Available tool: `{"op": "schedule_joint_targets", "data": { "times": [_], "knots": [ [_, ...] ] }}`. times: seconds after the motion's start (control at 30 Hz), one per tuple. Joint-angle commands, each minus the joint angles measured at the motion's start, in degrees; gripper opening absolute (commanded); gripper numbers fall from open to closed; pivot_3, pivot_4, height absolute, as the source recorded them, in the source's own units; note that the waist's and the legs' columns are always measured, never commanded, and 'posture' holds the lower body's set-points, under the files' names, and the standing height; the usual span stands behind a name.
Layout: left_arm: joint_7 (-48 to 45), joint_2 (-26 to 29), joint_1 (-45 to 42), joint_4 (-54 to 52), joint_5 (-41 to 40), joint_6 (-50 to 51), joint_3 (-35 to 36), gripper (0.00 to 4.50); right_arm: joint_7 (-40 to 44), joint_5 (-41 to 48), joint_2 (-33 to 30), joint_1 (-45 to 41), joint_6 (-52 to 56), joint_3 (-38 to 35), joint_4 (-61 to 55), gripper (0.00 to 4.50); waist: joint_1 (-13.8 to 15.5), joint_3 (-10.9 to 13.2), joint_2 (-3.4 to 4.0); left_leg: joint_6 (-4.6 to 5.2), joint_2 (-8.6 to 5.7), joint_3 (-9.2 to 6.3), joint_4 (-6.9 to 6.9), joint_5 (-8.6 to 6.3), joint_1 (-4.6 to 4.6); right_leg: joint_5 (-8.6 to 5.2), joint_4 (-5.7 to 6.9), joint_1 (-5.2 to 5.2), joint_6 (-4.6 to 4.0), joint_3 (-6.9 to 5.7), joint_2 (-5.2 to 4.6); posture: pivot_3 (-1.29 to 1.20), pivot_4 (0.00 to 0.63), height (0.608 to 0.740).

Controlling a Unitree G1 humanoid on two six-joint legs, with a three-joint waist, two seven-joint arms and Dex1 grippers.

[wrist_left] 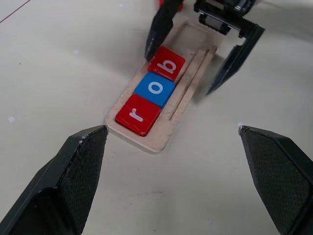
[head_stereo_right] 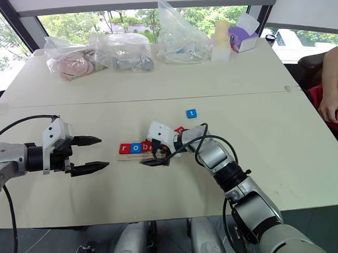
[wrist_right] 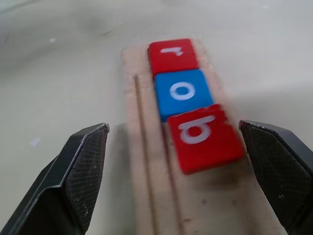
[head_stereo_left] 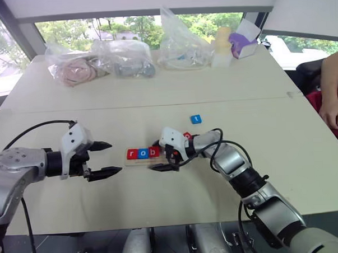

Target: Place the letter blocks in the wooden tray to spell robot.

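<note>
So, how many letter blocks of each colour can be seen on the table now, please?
Red blocks: 3 (one partly hidden behind the right gripper)
Blue blocks: 2
Total: 5

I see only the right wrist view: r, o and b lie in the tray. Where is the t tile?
Observer: The blue t tile lies on the table, beyond the wooden tray, apart from it.
Operator: And the second o?
Observer: A red tile lies half hidden behind the right gripper; I cannot read its letter.
Operator: Is the other arm near?
Observer: The left gripper hovers open at the tray's r end, holding nothing.
</note>
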Motion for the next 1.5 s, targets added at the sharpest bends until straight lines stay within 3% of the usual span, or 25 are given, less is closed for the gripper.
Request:
{"op": "schedule_joint_targets", "data": {
  "times": [0.03, 0.57, 0.9, 1.13, 1.23, 1.33, 1.5],
  "knots": [
    [0.3, -0.3, -0.9, -0.1, 0.4, -0.8, 0.2, 4.5, 0.0, 0.8, 0.2, 0.6, 1.0, 0.2, -3.1, 4.42, 0.0, 0.0, 0.0, 0.0, 0.0, 0.0, 0.0, 0.0, 0.0, 0.0, 0.0, 0.0, 0.0, 0.0, 0.0, 0.0, 0.15, 0.735],
    [0.5, -1.3, -1.9, 1.0, 1.6, -1.6, -0.7, 4.5, -1.3, 1.8, 0.3, 2.5, 5.7, 0.4, -9.2, 4.42, 0.0, 0.0, 0.0, 0.0, 0.0, -0.01, 0.0, 0.0, 0.0, 0.0, 0.0, 0.0, 0.0, 0.0, 0.0, 0.0, 0.15, 0.735],
    [0.5, -1.6, -2.5, 1.4, 2.1, -1.9, -0.9, 4.5, -4.3, 1.4, 0.4, 0.9, 3.4, -1.4, -8.3, 4.42, 0.0, 0.0, 0.0, 0.0, 0.0, 0.0, 0.0, 0.0, 0.0, 0.0, 0.0, 0.0, 0.0, 0.0, 0.0, 0.0, 0.15, 0.735],
    [0.9, -2.8, -4.7, -1.3, -1.0, 0.4, -0.6, 4.5, -9.6, 5.4, -0.2, -1.0, 7.7, -9.7, -12.9, 4.42, 0.2, 0.0, -0.01, 0.0, 0.0, -0.01, 0.0, 0.0, -0.01, 0.0, -0.01, 0.0, 0.0, 0.0, -0.01, 0.0, 0.15, 0.735],
    [3.2, -5.1, -7.7, -3.2, -3.1, 2.0, -0.9, 4.5, -16.5, 11.9, 0.8, 1.6, 18.2, -21.7, -18.9, 4.42, 0.6, 0.0, -0.02, 0.0, -0.02, -0.05, -0.01, 0.0, -0.05, 0.0, -0.02, 0.01, 0.01, -0.01, -0.03, 0.0, 0.15, 0.735],
    [4.7, -7.0, -9.6, -4.0, -3.6, 2.8, -2.0, 4.5, -23.7, 13.1, 1.3, 4.6, 25.4, -27.6, -23.6, 4.42, 0.8, 0.0, -0.03, 0.0, -0.05, -0.09, 0.03, 0.0, -0.06, 0.01, -0.03, 0.05, 0.02, -0.03, -0.07, 0.0, 0.15, 0.735],
    [4.4, -7.7, -10.6, -5.6, -3.8, 4.1, -5.2, 4.5, -30.3, 14.2, 2.8, 11.7, 30.3, -29.5, -30.5, 4.42, -0.1, 0.0, -0.03, 0.0, -0.01, -0.08, -0.05, 0.0, -0.01, 0.0, -0.01, 0.03, 0.0, 0.01, 0.02, 0.0, 0.15, 0.735]
  ]
}}
